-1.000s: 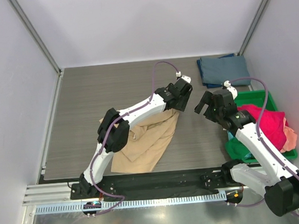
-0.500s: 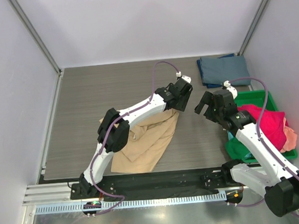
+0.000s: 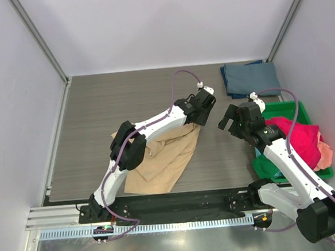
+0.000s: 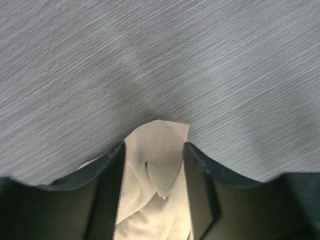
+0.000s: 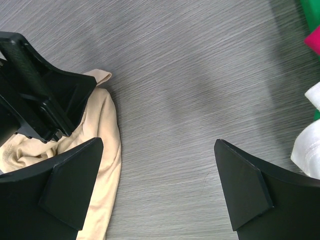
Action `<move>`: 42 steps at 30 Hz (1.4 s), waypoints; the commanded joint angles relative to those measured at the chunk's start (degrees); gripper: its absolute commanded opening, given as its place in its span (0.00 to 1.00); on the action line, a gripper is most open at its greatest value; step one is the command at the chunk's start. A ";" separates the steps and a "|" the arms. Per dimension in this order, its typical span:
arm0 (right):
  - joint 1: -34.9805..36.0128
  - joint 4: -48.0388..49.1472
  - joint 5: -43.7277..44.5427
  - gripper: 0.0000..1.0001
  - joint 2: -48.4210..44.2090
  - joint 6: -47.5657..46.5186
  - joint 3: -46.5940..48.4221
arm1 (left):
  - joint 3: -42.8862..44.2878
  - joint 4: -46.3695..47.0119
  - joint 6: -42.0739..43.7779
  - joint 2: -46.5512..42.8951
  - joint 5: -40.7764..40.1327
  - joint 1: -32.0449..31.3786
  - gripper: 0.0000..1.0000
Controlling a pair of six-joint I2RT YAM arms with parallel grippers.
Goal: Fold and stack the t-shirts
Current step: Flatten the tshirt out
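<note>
A tan t-shirt point(image 3: 164, 157) lies crumpled on the grey table, one corner drawn out toward the middle. My left gripper point(image 3: 200, 122) is down on that corner. In the left wrist view the tan cloth point(image 4: 157, 155) lies loosely between the two dark fingers, which stand apart around my left gripper point(image 4: 154, 145). My right gripper point(image 3: 227, 120) hovers just to the right, wide open over bare table point(image 5: 159, 145), with the tan shirt's edge point(image 5: 102, 130) by its left finger. A slate blue t-shirt point(image 3: 247, 78) lies folded at the back right.
A green bin point(image 3: 293, 108) stands at the right edge, holding a magenta shirt point(image 3: 301, 139) and a peach one point(image 3: 326, 154). White walls with metal posts close in the table. The left gripper's black body point(image 5: 35, 95) shows in the right wrist view.
The left gripper's fingers have drawn somewhat closer around the tan cloth. Both arms have hardly moved.
</note>
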 commanded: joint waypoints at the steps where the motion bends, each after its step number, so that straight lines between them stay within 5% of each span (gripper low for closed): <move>1: -0.19 0.95 0.99 1.00 -0.27 -0.81 -0.12 | -0.39 -0.53 -0.67 -0.22 0.73 -0.05 0.55; 6: -0.19 1.12 0.81 0.99 0.17 -0.73 -0.30 | -1.19 -0.44 -0.93 -0.22 1.35 -0.05 0.53; 10: -0.19 1.21 0.99 1.00 0.08 -0.73 -0.39 | -1.28 -0.44 -0.85 -0.14 -0.22 -0.05 0.21; 15: -0.19 1.30 0.99 1.00 0.08 -0.81 -0.56 | 1.70 -2.02 -0.76 -1.45 -2.51 0.21 0.01; 20: -0.19 1.74 -0.67 0.99 0.35 -1.86 -0.21 | 6.98 -8.69 -2.42 -4.70 -5.50 2.14 0.00; 26: 4.35 10.43 -18.69 0.95 3.67 -6.17 1.10 | 3.40 -11.52 -4.19 -14.54 -5.60 7.59 0.00; 33: 30.01 11.13 -6.84 0.93 15.97 -3.46 9.28 | -11.26 -8.97 -4.45 -21.05 -0.32 15.67 0.00; 42: 40.41 17.29 -4.81 0.87 24.86 0.94 6.73 | -21.93 -6.50 -3.66 -24.57 4.43 21.48 0.00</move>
